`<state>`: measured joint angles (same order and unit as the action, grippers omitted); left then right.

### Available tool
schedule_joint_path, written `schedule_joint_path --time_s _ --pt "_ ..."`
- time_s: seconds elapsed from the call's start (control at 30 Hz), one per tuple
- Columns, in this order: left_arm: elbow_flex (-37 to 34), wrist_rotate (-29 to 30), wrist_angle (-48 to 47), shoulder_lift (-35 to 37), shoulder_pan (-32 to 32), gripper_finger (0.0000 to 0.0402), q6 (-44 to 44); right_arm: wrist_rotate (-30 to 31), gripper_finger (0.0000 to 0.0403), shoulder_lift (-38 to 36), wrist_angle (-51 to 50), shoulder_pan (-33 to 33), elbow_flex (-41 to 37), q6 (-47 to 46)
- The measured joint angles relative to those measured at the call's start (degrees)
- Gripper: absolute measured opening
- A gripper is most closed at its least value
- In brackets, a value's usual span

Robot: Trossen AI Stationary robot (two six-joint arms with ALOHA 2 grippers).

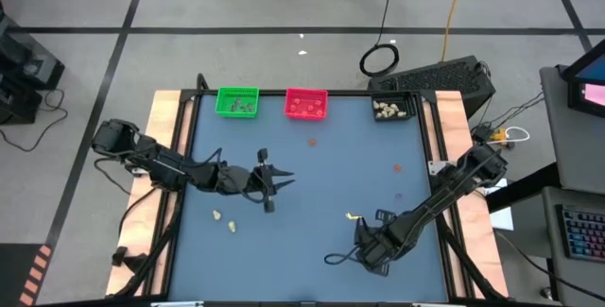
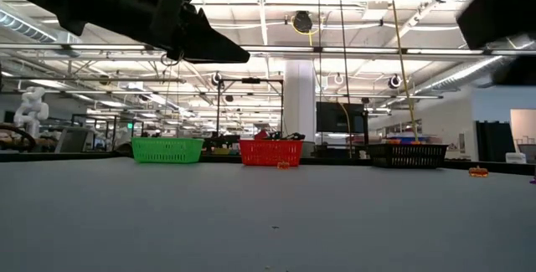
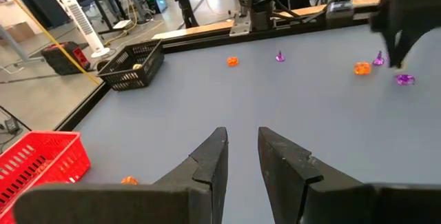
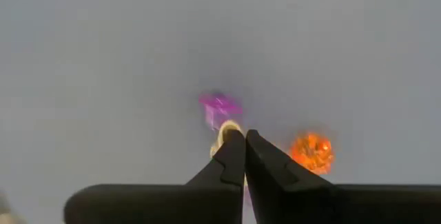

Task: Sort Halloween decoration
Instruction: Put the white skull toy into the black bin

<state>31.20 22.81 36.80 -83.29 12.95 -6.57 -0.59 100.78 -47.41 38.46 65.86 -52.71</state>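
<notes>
High view: left gripper (image 1: pixel 267 182) hovers mid-table w/ fingers slightly apart, empty; right gripper (image 1: pixel 378 243) sits low near the front edge. Left wrist view: orange trinkets (image 3: pixel 362 68) and purple trinkets (image 3: pixel 404 79) lie scattered on the table (image 3: pixel 275 107), black basket (image 3: pixel 131 65) and red basket (image 3: pixel 41 158) on the left. Right wrist view: fingers pinched together, tips just beside a cream trinket (image 4: pixel 226 130), between a purple one (image 4: pixel 219 107) and an orange one (image 4: pixel 311 152); can't tell if anything is gripped.

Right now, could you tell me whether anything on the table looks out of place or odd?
Yes: several trinkets lie loose on the mat instead of in the trays at the far edge. Two cream ones sit near the left arm, an orange one lies just short of the red tray, and another orange one lies toward the right.
</notes>
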Motion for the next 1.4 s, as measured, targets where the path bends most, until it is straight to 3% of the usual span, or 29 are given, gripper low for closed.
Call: schedule_joint_path --time_s 0.3,0.47,0.8,0.93,1.1,1.4 --pt "0.0 0.0 0.0 0.0 0.0 0.0088 0.1 5.1 0.0001 -0.2 -9.2 -1.3 10.5 5.4" --pt "0.0 0.0 0.0 0.0 0.0 0.0088 0.1 5.1 0.0008 0.1 -8.5 -1.6 10.8 3.7" --pt "0.0 0.0 -0.3 0.0 0.0 0.0088 0.2 0.5 0.0151 6.4 -4.9 -1.3 9.8 5.9" --pt "0.0 0.0 -0.3 0.0 0.0 0.0088 0.2 -1.0 0.0179 9.0 -4.7 -1.3 9.8 9.0" --pt "0.0 0.0 -0.3 0.0 0.0 0.0088 0.2 -1.0 0.0167 10.6 -4.4 -1.4 9.8 11.6" --pt "0.0 0.0 -0.3 0.0 0.0 0.0088 0.2 0.7 0.0095 10.4 -3.0 -2.5 9.8 14.3"
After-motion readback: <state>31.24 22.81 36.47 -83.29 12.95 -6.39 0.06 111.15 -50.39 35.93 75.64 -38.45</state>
